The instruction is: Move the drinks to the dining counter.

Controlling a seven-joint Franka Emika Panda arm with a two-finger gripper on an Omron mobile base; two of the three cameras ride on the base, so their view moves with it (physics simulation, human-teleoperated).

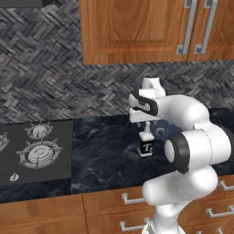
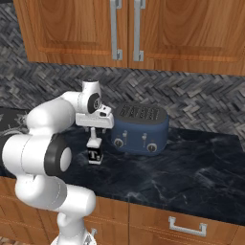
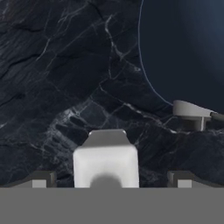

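The squat square clear bottle with a black "T" label and white cap (image 1: 146, 144) stands upright on the black white-veined marble counter (image 1: 105, 155), just beside the blue toaster (image 2: 140, 128). The end effector (image 3: 111, 179) hangs directly above it, fingers spread wide, one fingertip (image 3: 41, 178) on each side of the cap. The bottle's long axis runs vertical, in line with the approach, so a straight descent should bracket it.

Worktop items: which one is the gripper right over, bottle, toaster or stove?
The squat clear bottle with the black T label: the open gripper hangs right over its white cap. The blue toaster stands beside it; the stove is farther off.
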